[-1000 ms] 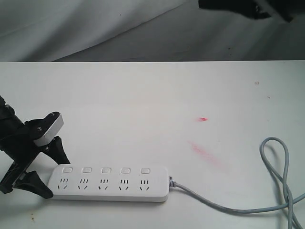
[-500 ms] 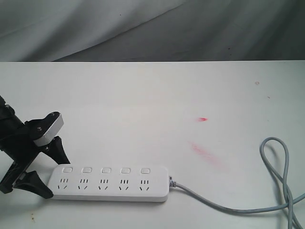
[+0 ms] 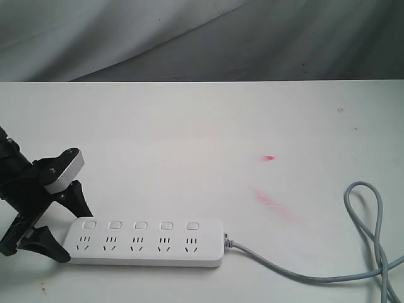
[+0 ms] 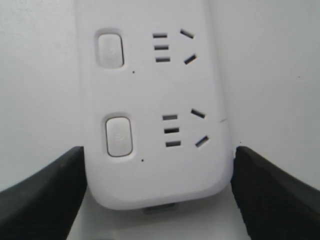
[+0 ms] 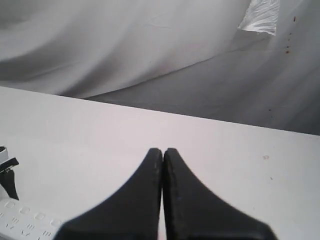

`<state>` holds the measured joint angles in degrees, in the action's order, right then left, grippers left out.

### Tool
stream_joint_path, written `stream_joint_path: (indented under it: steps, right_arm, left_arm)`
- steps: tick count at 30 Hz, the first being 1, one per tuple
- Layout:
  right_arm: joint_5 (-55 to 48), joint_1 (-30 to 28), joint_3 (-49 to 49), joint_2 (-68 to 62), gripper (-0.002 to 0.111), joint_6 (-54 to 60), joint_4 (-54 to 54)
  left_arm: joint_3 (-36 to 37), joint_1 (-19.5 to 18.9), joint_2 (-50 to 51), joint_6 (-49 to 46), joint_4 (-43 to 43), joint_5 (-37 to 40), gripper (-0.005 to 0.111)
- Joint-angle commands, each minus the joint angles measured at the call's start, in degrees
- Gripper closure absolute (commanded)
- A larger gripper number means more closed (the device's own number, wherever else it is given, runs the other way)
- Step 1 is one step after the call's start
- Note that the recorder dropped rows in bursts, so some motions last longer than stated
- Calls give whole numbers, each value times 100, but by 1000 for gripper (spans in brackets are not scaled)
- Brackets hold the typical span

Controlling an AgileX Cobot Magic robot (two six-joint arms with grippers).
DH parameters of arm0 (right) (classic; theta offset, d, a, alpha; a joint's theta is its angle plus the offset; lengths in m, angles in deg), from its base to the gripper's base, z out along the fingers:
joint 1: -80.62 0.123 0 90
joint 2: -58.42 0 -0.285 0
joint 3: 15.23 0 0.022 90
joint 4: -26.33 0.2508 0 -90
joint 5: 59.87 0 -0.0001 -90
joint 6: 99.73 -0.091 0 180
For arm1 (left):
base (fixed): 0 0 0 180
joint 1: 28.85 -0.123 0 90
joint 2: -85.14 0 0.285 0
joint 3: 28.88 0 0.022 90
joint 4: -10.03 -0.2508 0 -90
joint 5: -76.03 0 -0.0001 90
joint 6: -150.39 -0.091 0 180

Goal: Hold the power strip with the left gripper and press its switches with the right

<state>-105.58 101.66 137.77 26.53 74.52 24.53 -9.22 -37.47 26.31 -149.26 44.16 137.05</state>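
Left gripper, seemingly pinching power strip edges

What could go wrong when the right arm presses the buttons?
The black splayed-finger left gripper holds only the very end of the long white plastic power strip, so pressing the far small white square buttons might swing it. The shut black right gripper is out of the exterior view, so its descent is hard to check there.
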Motion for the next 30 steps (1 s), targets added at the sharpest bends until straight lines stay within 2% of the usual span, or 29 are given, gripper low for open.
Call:
stream_joint_path:
  steps: [1, 10, 14, 16, 20, 23, 26, 30]
  right_arm:
    - [-708, -42, -46, 461, 108, 103, 54]
    - [-870, -42, -46, 1002, 108, 127, 91]
    - [-899, -71, -19, 991, 108, 74, -368]
    - [-769, -333, -205, 991, 108, 141, -588]
    - [65, -1096, -1128, 991, 108, 141, -705]
    - [1337, -1579, -2194, 1001, 108, 141, -717]
    - [2193, -1719, -3056, 1054, 108, 141, -777]
    - [2495, -1719, -4038, 1881, 108, -170, -777]
  left_arm:
    - [19, 16, 6, -33, -7, 23, 65]
    - [19, 16, 6, -33, -7, 23, 65]
    - [19, 16, 6, -33, -7, 23, 65]
    - [19, 16, 6, -33, -7, 23, 65]
    - [19, 16, 6, -33, -7, 23, 65]
    - [19, 16, 6, -33, -7, 23, 65]
    - [19, 16, 6, -33, -7, 23, 65]
    - [19, 16, 6, -33, -7, 23, 65]
